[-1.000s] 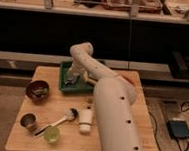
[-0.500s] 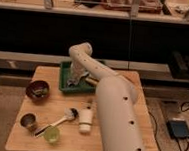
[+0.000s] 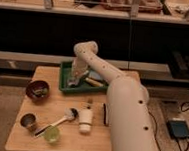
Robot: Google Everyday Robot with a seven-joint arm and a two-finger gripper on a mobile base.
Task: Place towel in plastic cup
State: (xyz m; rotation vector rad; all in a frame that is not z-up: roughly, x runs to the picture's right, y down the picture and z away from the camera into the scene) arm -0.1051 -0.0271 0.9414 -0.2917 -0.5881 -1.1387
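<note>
My white arm reaches from the lower right over the wooden table [image 3: 31, 142] to the green tray [image 3: 66, 66] at the back. My gripper [image 3: 73, 80] is down in the left part of the tray, on or just above a pale crumpled thing that looks like the towel [image 3: 77, 82]. A translucent green plastic cup [image 3: 52, 133] stands upright near the table's front left, far from the gripper.
A dark bowl [image 3: 38, 90] sits at the left and a metal cup [image 3: 28, 120] at the front left. A brush [image 3: 66, 116], a white bottle [image 3: 85, 120] and a black object [image 3: 104, 114] lie mid-table. A yellowish item [image 3: 94, 82] lies in the tray.
The arm has shifted to the right. The gripper stays low in the left part of the green tray.
</note>
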